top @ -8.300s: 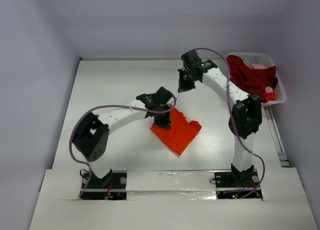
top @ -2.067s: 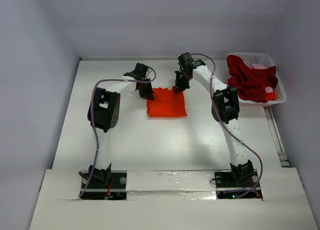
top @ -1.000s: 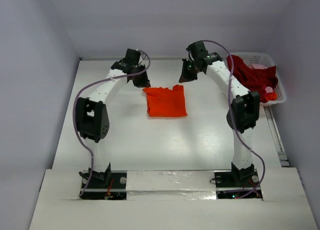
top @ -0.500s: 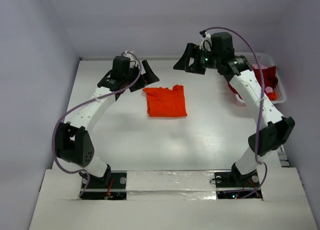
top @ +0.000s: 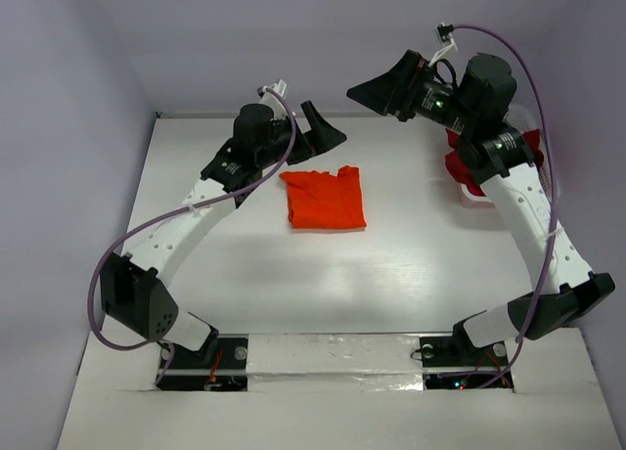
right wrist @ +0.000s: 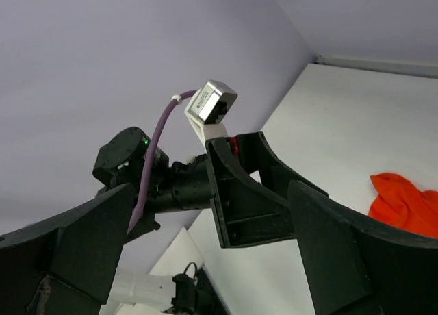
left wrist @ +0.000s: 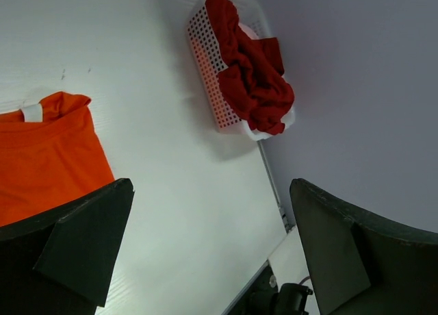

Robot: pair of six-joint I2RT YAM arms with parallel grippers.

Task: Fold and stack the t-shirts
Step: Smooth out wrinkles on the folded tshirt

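The bright orange-red t-shirt point(top: 324, 199) lies folded in a flat rectangle on the white table, touched by neither gripper. My left gripper point(top: 315, 140) hangs open and empty above the shirt's far edge. The left wrist view shows the same t-shirt point(left wrist: 48, 161) at the left edge and the gripper point(left wrist: 212, 250) with its jaws wide apart. My right gripper point(top: 377, 92) is raised high at the back, open and empty, facing left. The dark crimson t-shirt point(left wrist: 250, 68) is bunched in the basket; in the top view only scraps of the crimson t-shirt point(top: 460, 163) show behind the right arm.
The white lattice basket point(left wrist: 204, 61) stands at the table's far right, near the right edge rail. In the right wrist view the left arm's wrist and camera point(right wrist: 250, 185) fill the space between my fingers, with the orange t-shirt point(right wrist: 405, 200) at the right edge.
Both grippers have opened and lifted up and away from the orange-red t-shirt's far corners. The shirt stays flat where it was laid.
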